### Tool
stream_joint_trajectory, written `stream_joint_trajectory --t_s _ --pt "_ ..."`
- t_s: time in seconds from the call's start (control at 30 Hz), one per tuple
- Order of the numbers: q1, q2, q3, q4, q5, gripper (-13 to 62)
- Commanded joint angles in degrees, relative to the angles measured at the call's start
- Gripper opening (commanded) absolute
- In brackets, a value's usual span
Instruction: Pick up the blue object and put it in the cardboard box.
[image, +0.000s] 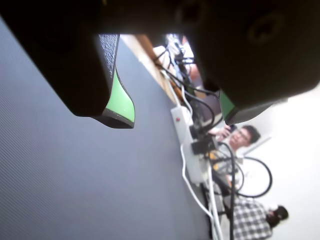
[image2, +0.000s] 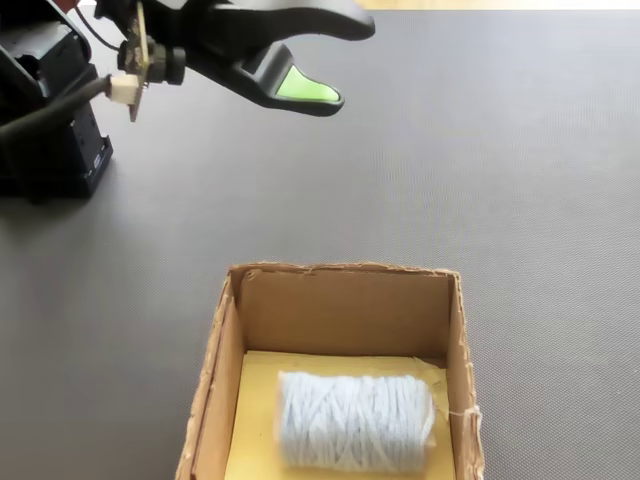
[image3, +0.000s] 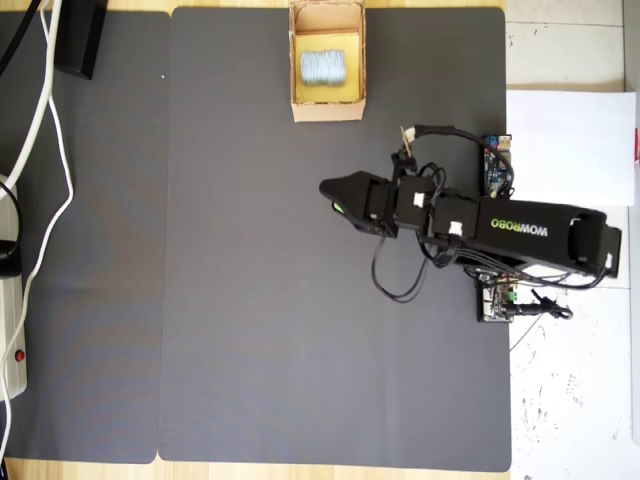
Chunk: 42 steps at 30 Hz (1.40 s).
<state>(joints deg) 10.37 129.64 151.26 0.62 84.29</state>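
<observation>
The blue object (image2: 355, 420), a pale blue-white ribbed roll, lies on its side on the yellowish floor of the cardboard box (image2: 340, 310). In the overhead view the blue object (image3: 322, 68) sits inside the box (image3: 327, 110) at the mat's far top edge. My gripper (image2: 342, 60) hangs in the air well away from the box, open, with nothing between its green-padded jaws. In the wrist view the gripper (image: 177, 119) shows a wide gap with only the grey mat and background behind it. The overhead view has the gripper (image3: 330, 197) near the mat's middle, pointing left.
A dark grey mat (image3: 250, 300) covers the table. A white power strip (image3: 12, 340) with white cables (image3: 45, 110) lies at the left, and a black block (image3: 80, 35) at top left. The arm base (image3: 500, 290) and white paper (image3: 570, 140) are on the right.
</observation>
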Motion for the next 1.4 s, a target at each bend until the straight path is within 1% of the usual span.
stream_joint_trajectory --t_s 0.0,0.2,0.73,1.03,1.37 --pt "-1.1 2.5 -0.8 -1.5 1.6 34.1" --pt "-5.6 6.0 4.7 -1.1 1.5 34.2" --pt "-9.3 6.1 16.4 -1.4 1.7 34.5" --pt "-9.3 6.1 25.0 -3.3 6.1 34.7" --pt "-9.3 6.1 27.4 -0.6 6.2 34.8"
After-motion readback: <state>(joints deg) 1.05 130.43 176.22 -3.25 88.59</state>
